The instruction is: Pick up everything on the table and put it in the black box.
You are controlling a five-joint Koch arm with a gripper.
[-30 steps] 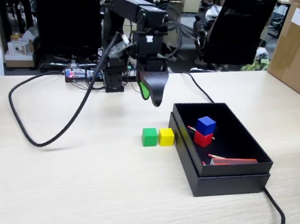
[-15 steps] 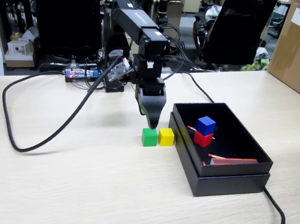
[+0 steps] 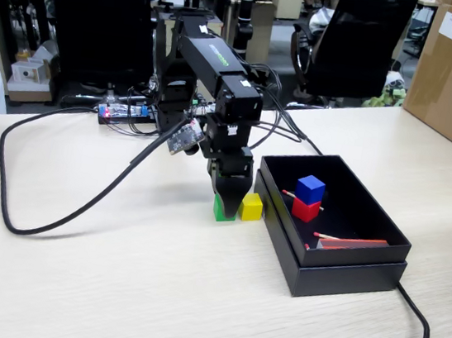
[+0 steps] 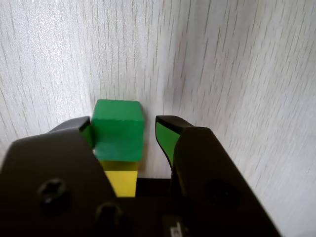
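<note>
Gripper (image 4: 126, 136) spread around green cube (image 4: 118, 136) on tabletop (image 3: 110, 287), yellow cube (image 3: 251, 206) touching beside. Red (image 3: 305, 209) and blue (image 3: 311, 188) already stacked in box (image 3: 346, 268); two left.

**Two cubes on worktop, two in box**

Green cube (image 4: 118, 129) flat on the beige wood-grain worktop (image 3: 151, 293), partly hidden in the fixed view. Yellow cube (image 3: 251, 206) touching its side, just beside the black box (image 3: 346, 268) outer wall. Box shallow, matte black, rectangular, open top, nested rim, sitting on the worktop. Inside it: blue cube (image 3: 310, 188) stacked on red cube (image 3: 305, 209), slightly offset, toward the box's far half.
</note>
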